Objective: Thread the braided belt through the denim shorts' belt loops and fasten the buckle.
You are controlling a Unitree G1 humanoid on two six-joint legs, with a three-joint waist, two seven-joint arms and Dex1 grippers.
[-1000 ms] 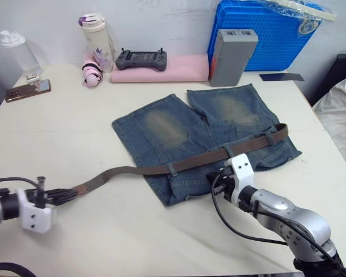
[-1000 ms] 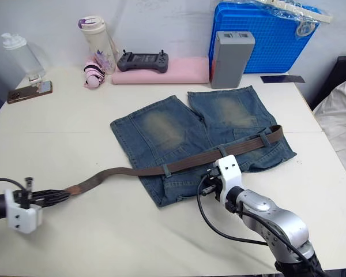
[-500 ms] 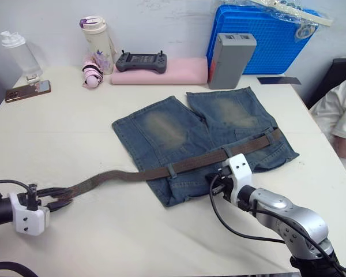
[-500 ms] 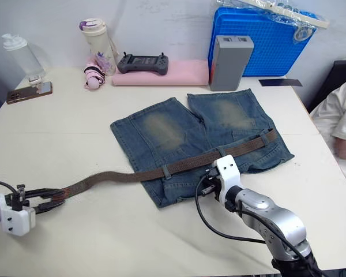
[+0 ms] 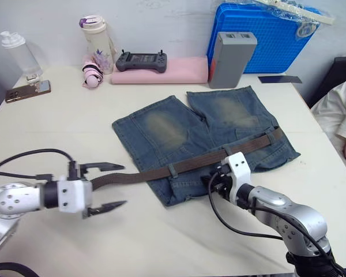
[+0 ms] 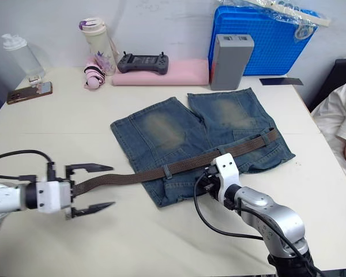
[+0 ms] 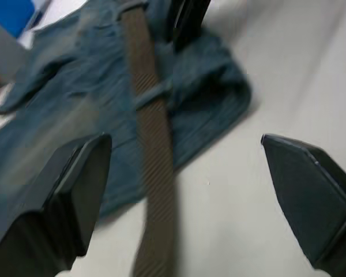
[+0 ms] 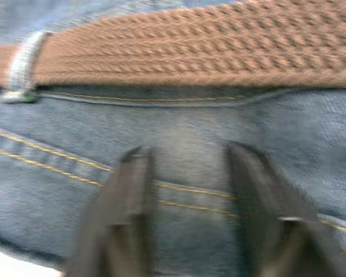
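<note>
One white table [image 5: 57,121], denim shorts [image 5: 179,124], blue crate [image 5: 265,34]

White table [image 5: 57,127]: denim shorts [image 5: 202,138] laid flat, braided belt [image 5: 179,165] run across the waistband under belt loops [image 5: 172,169], free end reaching between the spread fingers of the left gripper [image 5: 106,187]. Right gripper [image 5: 214,183] at the waistband edge. At the back: blue crate [image 5: 259,34], grey box [image 5: 232,57], pink pad [image 5: 161,72], controller [image 5: 141,60], bottles [image 5: 98,41], phone [image 5: 27,90].
</note>
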